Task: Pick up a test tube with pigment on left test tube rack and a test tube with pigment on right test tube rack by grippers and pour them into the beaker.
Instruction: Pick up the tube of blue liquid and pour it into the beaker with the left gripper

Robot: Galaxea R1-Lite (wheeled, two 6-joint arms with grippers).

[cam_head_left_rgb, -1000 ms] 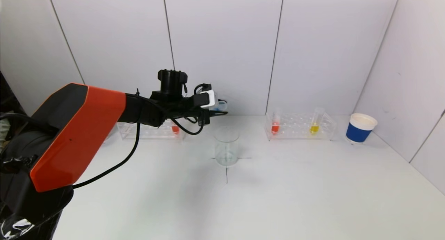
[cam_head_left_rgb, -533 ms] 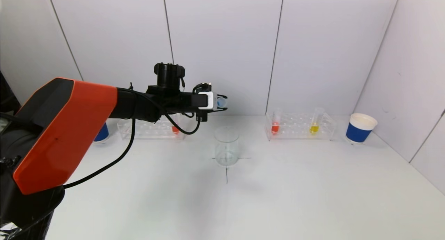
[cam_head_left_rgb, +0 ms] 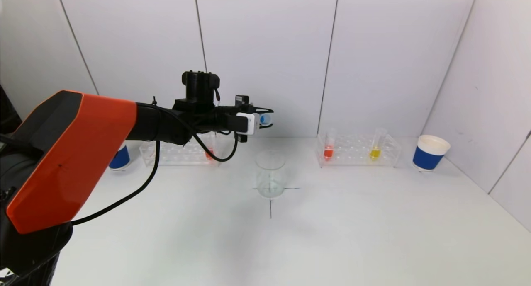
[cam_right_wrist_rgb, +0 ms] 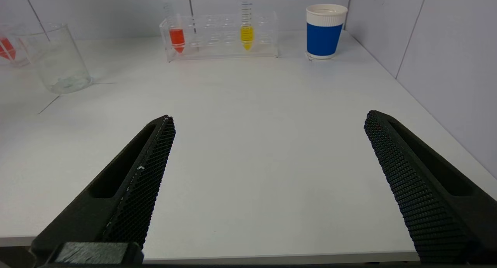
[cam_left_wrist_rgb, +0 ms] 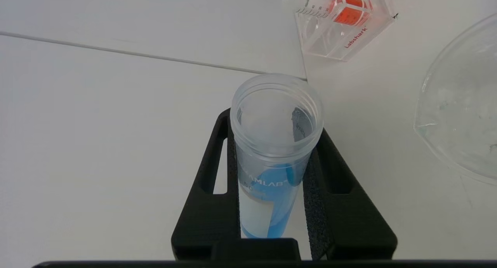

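Observation:
My left gripper (cam_head_left_rgb: 265, 118) is shut on a clear test tube with blue pigment (cam_head_left_rgb: 264, 119), holding it on its side above and just behind the glass beaker (cam_head_left_rgb: 270, 174). In the left wrist view the tube (cam_left_wrist_rgb: 273, 159) sits between the black fingers (cam_left_wrist_rgb: 334, 174), with the beaker rim (cam_left_wrist_rgb: 458, 105) beside it. The left rack (cam_head_left_rgb: 178, 153) holds a red tube (cam_head_left_rgb: 209, 153). The right rack (cam_head_left_rgb: 359, 150) holds a red tube (cam_head_left_rgb: 328, 149) and a yellow tube (cam_head_left_rgb: 376, 149). My right gripper (cam_right_wrist_rgb: 268, 174) is open and empty near the table's front edge, out of the head view.
A blue paper cup (cam_head_left_rgb: 429, 152) stands right of the right rack, and another blue cup (cam_head_left_rgb: 119, 158) stands left of the left rack. White walls close the back and the right side of the table.
My left arm has risen a little and rotated at the wrist, carrying the blue tube higher over the beaker. The blue cup at the left has come into view.

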